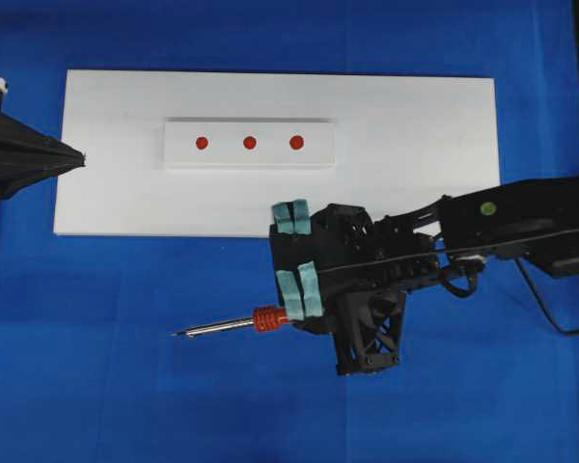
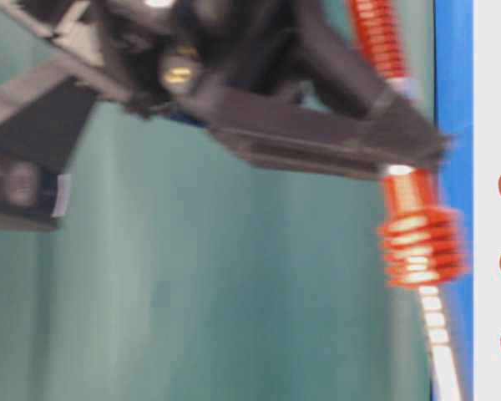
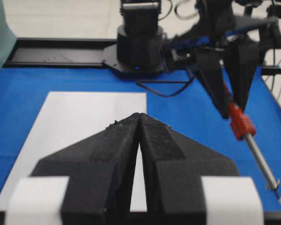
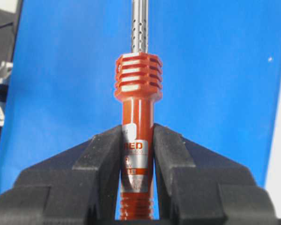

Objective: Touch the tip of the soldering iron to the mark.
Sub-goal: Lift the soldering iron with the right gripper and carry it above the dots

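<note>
Right now soldering iron (image 4: 136, 140) handle pinched between right jaws, shaft protruding ahead; left jaws pressed together.

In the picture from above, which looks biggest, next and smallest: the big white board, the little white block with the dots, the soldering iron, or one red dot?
1. White board, by far the biggest.
2. White block with the dots.
3. Soldering iron; only its shaft and collar show, so its full size is unsure.
4. A red dot; all three dots look alike.

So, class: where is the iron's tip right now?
Overhead, the tip lies over the blue cloth, below the white board, left of the right gripper.
</note>
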Tool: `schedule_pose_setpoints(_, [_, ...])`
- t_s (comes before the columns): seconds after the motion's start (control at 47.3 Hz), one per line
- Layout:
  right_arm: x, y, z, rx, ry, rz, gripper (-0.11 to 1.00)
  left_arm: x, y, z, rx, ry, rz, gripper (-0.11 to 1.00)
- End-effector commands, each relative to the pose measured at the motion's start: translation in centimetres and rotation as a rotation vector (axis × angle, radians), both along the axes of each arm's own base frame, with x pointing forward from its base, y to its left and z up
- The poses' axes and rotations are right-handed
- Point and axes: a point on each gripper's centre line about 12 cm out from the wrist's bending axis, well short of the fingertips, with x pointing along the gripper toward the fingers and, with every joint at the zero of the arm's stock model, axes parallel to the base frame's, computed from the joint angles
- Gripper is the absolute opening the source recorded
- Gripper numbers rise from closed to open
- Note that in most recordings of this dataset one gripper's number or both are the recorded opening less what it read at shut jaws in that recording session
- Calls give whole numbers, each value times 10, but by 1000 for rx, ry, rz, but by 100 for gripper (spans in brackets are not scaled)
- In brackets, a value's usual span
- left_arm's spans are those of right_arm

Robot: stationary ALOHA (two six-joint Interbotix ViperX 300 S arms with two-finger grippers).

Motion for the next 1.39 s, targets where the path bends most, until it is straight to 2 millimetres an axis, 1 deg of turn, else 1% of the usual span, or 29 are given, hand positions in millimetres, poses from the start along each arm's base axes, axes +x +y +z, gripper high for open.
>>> schedule_pose_setpoints(0.0, [0, -2, 36, -21, -47, 6, 7, 1, -1, 4, -2, -12, -3, 2])
schedule_pose_setpoints(0.106, [-1, -7, 44, -70, -21, -16, 7, 1, -1, 5, -2, -14, -3, 2])
schedule_pose_setpoints(0.253, [-5, -11, 43, -125, 19, -54, 7, 1, -1, 5, -2, -15, -3, 2])
schedule_pose_setpoints(0.401, [-7, -13, 45, -154, 14, -66, 7, 1, -1, 6, -2, -17, -3, 2])
schedule_pose_setpoints(0.57, [-9, -27, 49, -212, 5, -84, 7, 0, 0, 6, -2, -18, -2, 2])
schedule_pose_setpoints(0.697, [-12, -47, 50, -254, 17, -112, 7, 0, -1, 6, -2, -20, -3, 2])
schedule_pose_setpoints(1.225, [-31, -161, 52, -380, 50, -235, 7, 0, -1, 6, -2, -23, -3, 2])
schedule_pose_setpoints(1.373, [-35, -185, 53, -412, 58, -253, 7, 0, -1, 6, -2, -23, -3, 2])
